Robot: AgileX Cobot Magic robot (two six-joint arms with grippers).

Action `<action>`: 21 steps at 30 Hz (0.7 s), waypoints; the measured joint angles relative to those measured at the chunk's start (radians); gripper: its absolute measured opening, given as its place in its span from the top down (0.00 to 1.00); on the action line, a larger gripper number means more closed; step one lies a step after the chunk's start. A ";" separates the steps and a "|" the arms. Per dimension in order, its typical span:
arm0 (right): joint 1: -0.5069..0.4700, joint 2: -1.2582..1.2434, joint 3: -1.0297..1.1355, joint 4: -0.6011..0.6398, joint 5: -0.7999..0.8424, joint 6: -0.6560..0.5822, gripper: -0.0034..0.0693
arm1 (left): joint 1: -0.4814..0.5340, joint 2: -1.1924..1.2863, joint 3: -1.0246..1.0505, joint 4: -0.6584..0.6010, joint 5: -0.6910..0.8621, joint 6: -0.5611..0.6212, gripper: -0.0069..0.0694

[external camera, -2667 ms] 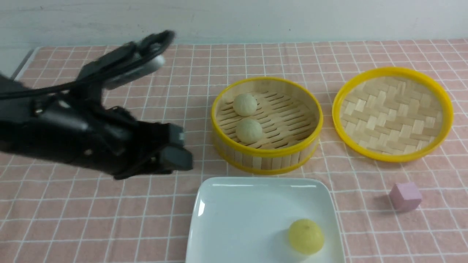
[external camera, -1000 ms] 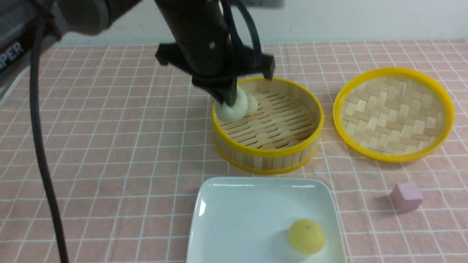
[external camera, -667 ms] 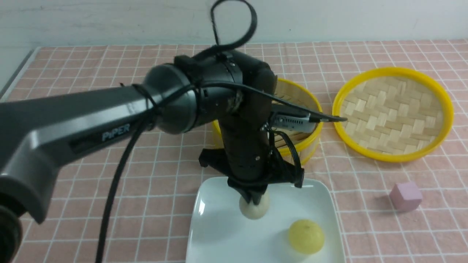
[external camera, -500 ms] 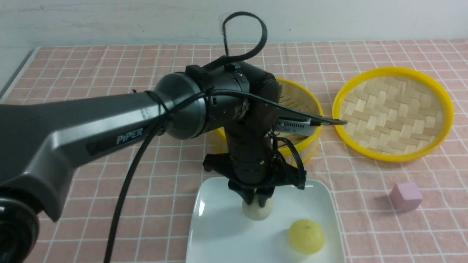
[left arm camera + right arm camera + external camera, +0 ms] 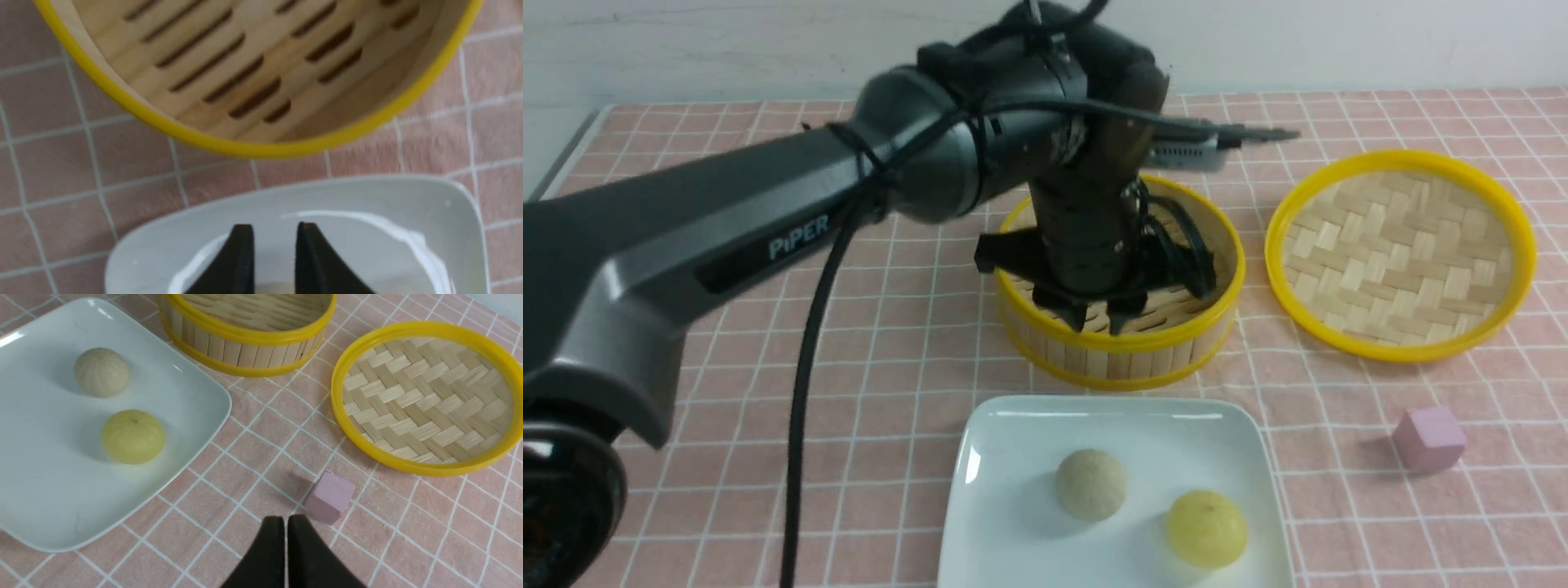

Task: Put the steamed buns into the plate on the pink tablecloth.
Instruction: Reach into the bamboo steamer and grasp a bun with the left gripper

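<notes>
White square plate (image 5: 1013, 433) on the pink tablecloth (image 5: 890, 367) holds two buns, one beige bun (image 5: 1091, 484) and one yellow bun (image 5: 1205, 528), not touching. One steamer (image 5: 1123, 359), one lid (image 5: 1401, 253) and one cube (image 5: 1427, 439) rest on the cloth. Left gripper (image 5: 1098, 322) hangs empty, fingers apart; right gripper (image 5: 284, 526) has fingers together, empty.

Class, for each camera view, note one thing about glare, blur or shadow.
Front view: white glare streaks on the plate rim. Left wrist view: the steamer and pink tablecloth look softly blurred. Right wrist view: sharp; the pink cube casts a soft shadow.
</notes>
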 joint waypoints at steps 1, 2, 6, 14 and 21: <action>0.000 0.000 0.000 0.000 0.000 0.000 0.90 | 0.008 0.005 -0.016 -0.003 0.003 0.005 0.76; 0.000 0.000 0.000 0.000 -0.004 0.000 0.90 | 0.044 0.033 -0.086 -0.024 0.014 0.017 0.85; 0.000 0.000 0.000 0.000 -0.006 0.000 0.89 | 0.132 0.110 -0.217 -0.077 0.026 0.024 0.90; 0.000 0.000 0.000 0.000 -0.007 0.000 0.88 | 0.202 0.251 -0.309 -0.069 -0.013 0.024 0.73; 0.000 0.000 0.000 0.000 -0.007 0.000 0.87 | 0.200 0.310 -0.310 -0.071 -0.205 0.024 0.44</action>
